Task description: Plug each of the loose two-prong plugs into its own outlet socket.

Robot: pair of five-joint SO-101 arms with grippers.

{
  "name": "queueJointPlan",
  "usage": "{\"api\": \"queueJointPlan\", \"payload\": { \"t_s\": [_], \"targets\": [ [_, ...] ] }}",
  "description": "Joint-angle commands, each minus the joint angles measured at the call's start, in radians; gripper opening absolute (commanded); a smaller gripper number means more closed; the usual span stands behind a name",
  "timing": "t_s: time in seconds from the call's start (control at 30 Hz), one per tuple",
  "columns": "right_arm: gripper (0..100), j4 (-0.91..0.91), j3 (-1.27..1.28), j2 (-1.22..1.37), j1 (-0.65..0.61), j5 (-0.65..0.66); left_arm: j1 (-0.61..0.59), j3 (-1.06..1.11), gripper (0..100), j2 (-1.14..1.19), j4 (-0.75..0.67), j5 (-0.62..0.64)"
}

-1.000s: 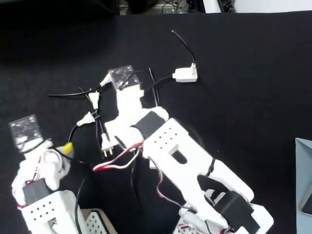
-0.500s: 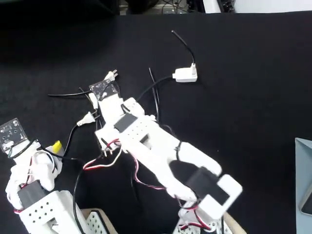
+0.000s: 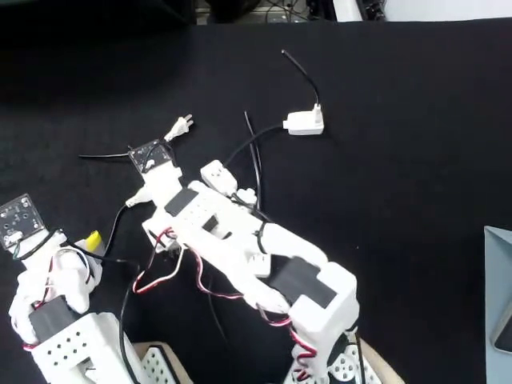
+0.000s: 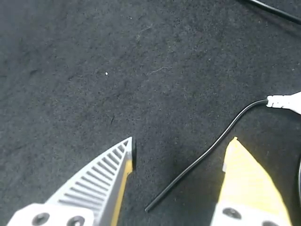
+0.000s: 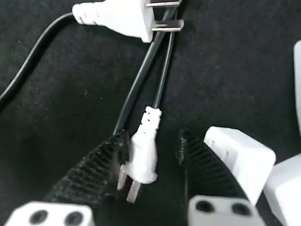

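plug [image 5: 142,157] inside right gripper [image 5: 150,140], socket [image 5: 239,157] beside

My desk [image 3: 400,208] is black and looks dim. The white arms [image 3: 240,240] shine very bright on it, nearly washed out. I see only faint shadows.

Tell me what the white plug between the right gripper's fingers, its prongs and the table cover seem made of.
White plug: likely moulded plastic, smooth with a soft sheen.
Prongs: probably metal, flat and dull grey.
Table cover: seemingly black felt or cloth, matte, with pale lint specks.
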Motion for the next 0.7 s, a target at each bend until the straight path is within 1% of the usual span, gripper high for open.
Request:
{"api": "queueJointPlan", "payload": {
  "t_s": [0.0,0.07,0.23,0.47,0.6,0.67],
  "targets": [
    [16.5,0.041,-0.047,0.013,-0.011,0.003,-0.002,-0.058,30,-0.008,-0.006,0.008],
    [14.7,0.069,-0.067,0.030,-0.012,0.003,-0.002,-0.058,30,-0.008,-0.006,0.008],
    [1.0,0.092,-0.111,0.054,-0.012,0.009,-0.002,-0.058,30,-0.008,-0.006,0.008],
    [1.2,0.137,-0.116,0.015,-0.009,0.012,0.001,-0.056,30,-0.008,-0.006,0.008],
    [1.2,0.187,-0.111,-0.114,0.020,0.015,0.053,-0.038,30,-0.008,-0.006,0.005],
    [1.2,0.222,-0.108,-0.197,0.043,0.041,0.065,-0.035,30,-0.008,-0.006,0.003]
  ]
}}
